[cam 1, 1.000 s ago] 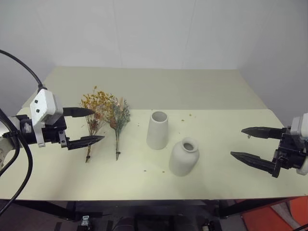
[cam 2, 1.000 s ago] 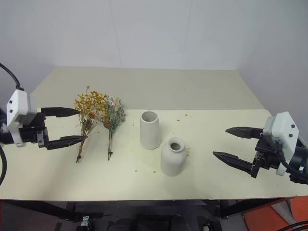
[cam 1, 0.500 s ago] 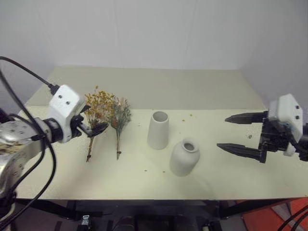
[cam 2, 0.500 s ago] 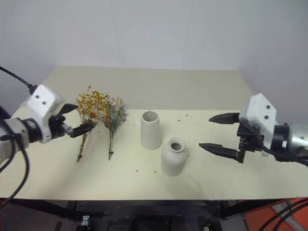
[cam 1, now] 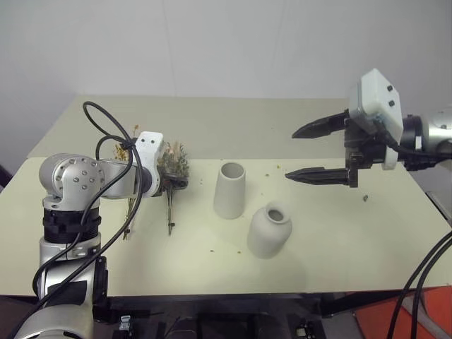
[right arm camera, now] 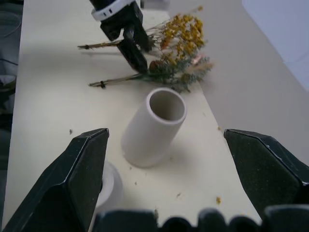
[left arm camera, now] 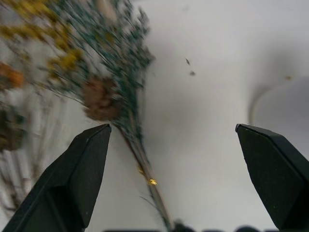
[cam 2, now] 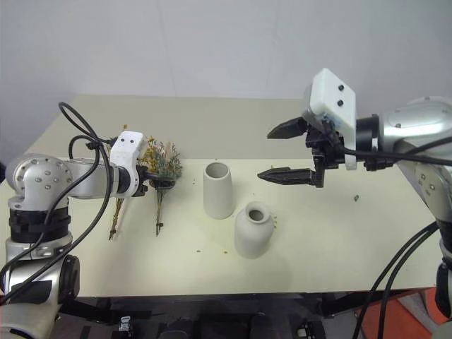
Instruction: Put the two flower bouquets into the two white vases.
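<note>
The two flower bouquets lie side by side on the table, left of the vases. The yellow-orange one (right arm camera: pixel 181 34) is partly hidden behind my left arm. The grey-green one (cam 1: pixel 176 161) lies nearer the vases, and its stem (left arm camera: pixel 145 164) runs between the fingers of my open left gripper (left arm camera: pixel 172 126), just below its head. The two white vases stand mid-table, both with nothing in them: the tall tapered one (cam 1: pixel 229 191) and the squat narrow-necked one (cam 1: pixel 269 229) in front of it to the right. My right gripper (cam 1: pixel 289 154) hangs open in the air, up and to the right of the tall vase, pointing at it.
Petal crumbs (cam 1: pixel 215 248) dot the cream table (cam 1: pixel 339 233). A second tabletop (cam 1: pixel 233 120) adjoins at the back under a white wall. Black cables (cam 1: pixel 99 127) loop over my left arm. A red object (cam 1: pixel 424 318) sits below the table's front right corner.
My left gripper has swung right, from beside the yellow-orange bouquet to over the grey-green one, and rolled. My right gripper has risen and moved left toward the vases. Both stayed open.
</note>
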Motion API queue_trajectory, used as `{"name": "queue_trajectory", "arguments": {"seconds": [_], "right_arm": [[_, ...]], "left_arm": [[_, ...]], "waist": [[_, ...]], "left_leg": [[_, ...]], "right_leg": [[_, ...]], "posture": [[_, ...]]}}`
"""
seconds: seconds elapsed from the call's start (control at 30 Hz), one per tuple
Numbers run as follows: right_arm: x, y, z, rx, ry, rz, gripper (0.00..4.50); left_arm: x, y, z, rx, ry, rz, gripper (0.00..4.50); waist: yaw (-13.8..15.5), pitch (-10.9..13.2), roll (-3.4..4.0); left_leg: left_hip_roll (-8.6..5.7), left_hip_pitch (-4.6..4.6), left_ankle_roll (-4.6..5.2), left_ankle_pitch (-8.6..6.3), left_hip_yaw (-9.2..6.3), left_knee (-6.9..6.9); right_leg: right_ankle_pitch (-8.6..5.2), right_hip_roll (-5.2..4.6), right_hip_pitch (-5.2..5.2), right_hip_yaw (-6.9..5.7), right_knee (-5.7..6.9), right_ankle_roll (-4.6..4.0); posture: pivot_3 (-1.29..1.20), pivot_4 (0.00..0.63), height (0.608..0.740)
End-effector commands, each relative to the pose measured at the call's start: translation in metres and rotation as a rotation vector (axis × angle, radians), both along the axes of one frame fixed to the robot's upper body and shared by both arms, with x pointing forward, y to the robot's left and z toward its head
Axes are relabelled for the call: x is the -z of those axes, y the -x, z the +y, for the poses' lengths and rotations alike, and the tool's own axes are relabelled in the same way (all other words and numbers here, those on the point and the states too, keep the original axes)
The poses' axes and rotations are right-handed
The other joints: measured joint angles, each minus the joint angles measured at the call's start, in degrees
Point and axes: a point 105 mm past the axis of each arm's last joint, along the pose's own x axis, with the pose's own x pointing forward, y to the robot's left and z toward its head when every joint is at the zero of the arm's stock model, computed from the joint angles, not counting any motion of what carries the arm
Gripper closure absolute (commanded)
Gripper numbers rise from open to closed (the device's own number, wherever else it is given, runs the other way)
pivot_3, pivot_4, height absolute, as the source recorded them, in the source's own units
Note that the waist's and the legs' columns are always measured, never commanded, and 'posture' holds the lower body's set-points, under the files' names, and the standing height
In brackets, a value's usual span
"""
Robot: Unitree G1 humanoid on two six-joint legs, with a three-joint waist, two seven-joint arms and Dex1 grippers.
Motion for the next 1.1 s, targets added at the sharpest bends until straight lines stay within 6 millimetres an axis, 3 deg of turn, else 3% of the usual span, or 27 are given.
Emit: {"name": "queue_trajectory", "arguments": {"seconds": [0.03, 0.23, 0.4, 0.5, 0.9, 1.1], "right_arm": [[-0.006, -0.002, 0.007, -0.044, 0.028, -0.020, 0.02], [-0.008, -0.011, 0.020, -0.081, 0.033, -0.030, 0.02], [-0.007, -0.016, 0.018, -0.067, 0.036, -0.031, 0.02], [-0.007, -0.015, 0.017, -0.069, 0.040, -0.031, 0.02], [-0.007, -0.016, 0.010, -0.026, 0.044, -0.015, 0.02], [-0.008, -0.017, 0.010, -0.021, 0.032, -0.009, 0.00]], "left_arm": [[0.002, -0.002, 0.004, -0.066, -0.020, 0.046, 0.00], [0.023, -0.004, -0.004, -0.140, -0.047, 0.147, 0.00], [0.038, -0.003, -0.010, -0.157, -0.071, 0.211, 0.00], [0.049, -0.002, -0.004, -0.209, -0.114, 0.257, 0.00], [0.058, -0.002, -0.016, -0.184, -0.120, 0.301, 0.00], [0.067, 0.000, -0.018, -0.180, -0.132, 0.327, 1.82]], "waist": [[0.12, 0.00, 0.00], [0.58, 0.00, 0.00], [1.03, 0.00, -0.01], [1.10, 0.00, -0.01], [1.19, -0.01, -0.01], [1.22, -0.01, -0.02]], "left_leg": [[0.00, 0.00, 0.00, 0.00, 0.00, 0.00], [-0.07, -0.10, -0.04, 0.03, -0.05, 0.10], [-0.12, -0.12, -0.14, 0.08, -0.07, 0.10], [-0.11, -0.11, -0.18, 0.11, -0.08, 0.10], [-0.12, -0.10, -0.28, 0.16, -0.08, 0.10], [-0.13, -0.06, -0.28, 0.16, -0.08, 0.10]], "right_leg": [[0.01, -0.01, -0.01, 0.01, 0.00, -0.01], [0.07, -0.04, -0.05, -0.02, 0.06, -0.01], [0.09, -0.06, -0.03, -0.03, 0.05, -0.01], [0.11, -0.04, -0.04, -0.04, 0.07, -0.02], [0.13, -0.02, -0.02, -0.06, 0.06, -0.06], [0.13, -0.02, 0.02, -0.06, 0.06, -0.06]], "posture": [[0.00, 0.150, 0.740], [0.00, 0.150, 0.740], [0.00, 0.150, 0.740], [0.00, 0.150, 0.740], [0.00, 0.150, 0.740], [0.00, 0.150, 0.740]]}}
